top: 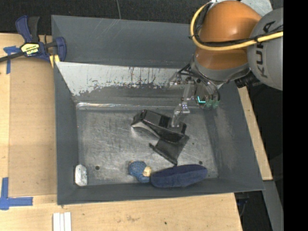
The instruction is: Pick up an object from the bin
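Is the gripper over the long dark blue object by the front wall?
No, the gripper hangs over the black angular object mid-bin; the long dark blue object lies apart from it, nearer the front wall.

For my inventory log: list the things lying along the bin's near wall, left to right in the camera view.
Small silvery-white lump → round blue thing with a tan end → long dark-blue pouch.

Folded piece [161, 134] lies centrally, pouch [179, 175] before it, end effector [179, 118] seemingly above.
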### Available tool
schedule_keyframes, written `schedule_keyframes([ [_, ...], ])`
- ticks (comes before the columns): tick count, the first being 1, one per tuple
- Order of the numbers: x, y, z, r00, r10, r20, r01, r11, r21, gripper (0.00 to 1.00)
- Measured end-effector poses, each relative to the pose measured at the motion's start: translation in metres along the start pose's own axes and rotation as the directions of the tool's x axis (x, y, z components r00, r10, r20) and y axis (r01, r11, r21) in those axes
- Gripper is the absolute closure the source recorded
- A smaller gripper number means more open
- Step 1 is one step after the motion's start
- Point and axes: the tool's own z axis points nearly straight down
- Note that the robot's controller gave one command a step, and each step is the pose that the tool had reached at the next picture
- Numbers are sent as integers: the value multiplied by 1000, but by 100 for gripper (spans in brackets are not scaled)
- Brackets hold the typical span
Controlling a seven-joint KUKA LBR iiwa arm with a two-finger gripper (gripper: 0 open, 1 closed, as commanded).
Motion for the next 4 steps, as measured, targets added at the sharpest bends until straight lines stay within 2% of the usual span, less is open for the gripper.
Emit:
schedule_keyframes([
  [1, 10, -39, 126, 983, -185, 1, 185, 983, 1, 0],
  [2, -3, -39, 158, 972, -235, 4, 235, 972, 0, 0],
  [3, -4, -39, 157, 972, -234, 10, 234, 972, 2, 100],
  [4, -26, -86, 6, 864, -503, 7, 503, 864, 6, 100],
])
